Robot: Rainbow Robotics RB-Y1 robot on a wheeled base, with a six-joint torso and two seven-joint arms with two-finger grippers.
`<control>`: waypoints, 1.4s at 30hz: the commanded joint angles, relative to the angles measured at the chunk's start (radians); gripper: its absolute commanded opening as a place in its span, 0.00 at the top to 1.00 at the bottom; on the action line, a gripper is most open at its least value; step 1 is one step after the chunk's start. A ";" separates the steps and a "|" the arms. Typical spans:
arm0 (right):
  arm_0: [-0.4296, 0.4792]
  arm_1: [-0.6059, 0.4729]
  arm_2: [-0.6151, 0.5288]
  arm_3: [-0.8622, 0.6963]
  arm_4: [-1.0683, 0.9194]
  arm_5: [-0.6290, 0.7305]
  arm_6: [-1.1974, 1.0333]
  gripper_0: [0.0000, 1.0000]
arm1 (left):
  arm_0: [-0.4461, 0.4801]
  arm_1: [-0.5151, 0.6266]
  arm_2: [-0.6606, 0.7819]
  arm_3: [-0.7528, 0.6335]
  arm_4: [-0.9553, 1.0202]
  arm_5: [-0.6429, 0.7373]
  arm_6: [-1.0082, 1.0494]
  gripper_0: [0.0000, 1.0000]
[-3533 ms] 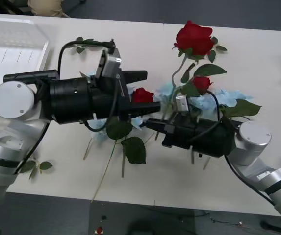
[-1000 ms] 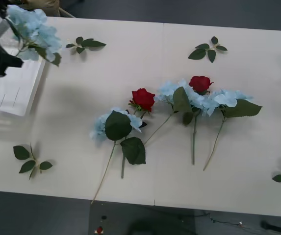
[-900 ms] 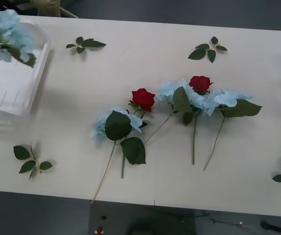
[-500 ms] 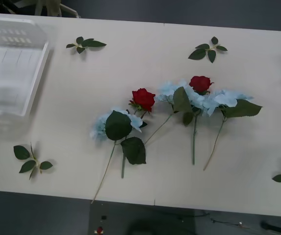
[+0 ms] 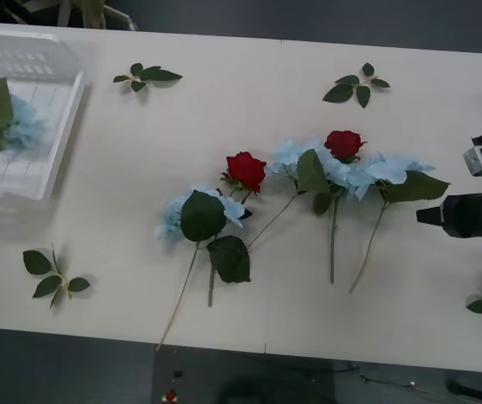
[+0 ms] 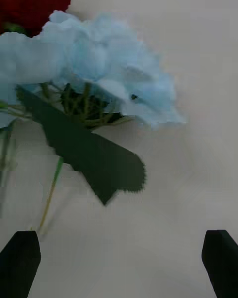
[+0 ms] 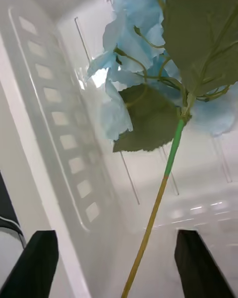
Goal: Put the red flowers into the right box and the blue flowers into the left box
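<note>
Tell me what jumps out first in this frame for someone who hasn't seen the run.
Mid-table, a tangle of two red flowers and pale blue flowers lies stems toward the robot. At far left, one blue hydrangea already lies in the left box, with the left gripper open over its stem. The right gripper, open, comes in from the right edge toward the rightmost blue head.
</note>
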State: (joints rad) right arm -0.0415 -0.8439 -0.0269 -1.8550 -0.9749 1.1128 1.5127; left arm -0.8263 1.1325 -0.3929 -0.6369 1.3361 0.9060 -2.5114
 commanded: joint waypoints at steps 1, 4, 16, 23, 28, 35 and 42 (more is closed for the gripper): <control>-0.044 0.028 0.105 0.007 0.022 -0.083 -0.005 0.04 | -0.028 0.086 0.022 -0.053 0.127 0.088 0.048 0.08; -0.083 0.035 0.183 0.051 0.030 -0.145 -0.008 0.04 | -0.028 0.136 0.022 -0.121 0.249 0.179 0.046 0.08; -0.244 0.097 0.346 0.277 0.035 -0.238 0.003 0.04 | -0.025 0.098 0.023 -0.423 0.525 0.341 0.226 0.08; -0.328 0.121 0.406 0.381 0.045 -0.240 0.012 0.05 | 0.090 -0.109 0.069 -0.599 0.359 0.324 0.424 0.07; -0.379 0.123 0.444 0.456 0.047 -0.266 0.012 0.75 | 0.260 -0.252 0.160 -0.782 0.166 0.267 0.442 0.03; -0.393 0.111 0.441 0.468 0.041 -0.268 0.023 1.00 | 0.501 -0.365 0.244 -1.066 -0.049 0.241 0.445 0.00; -0.388 0.060 0.429 0.427 0.007 -0.268 0.073 1.00 | 0.619 -0.468 0.235 -1.187 -0.144 0.243 0.448 0.00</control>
State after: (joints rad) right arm -0.4385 -0.7286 0.4206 -1.3822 -0.9530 0.8451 1.5146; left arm -0.2086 0.6994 -0.1529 -1.7836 1.2155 1.1530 -2.1054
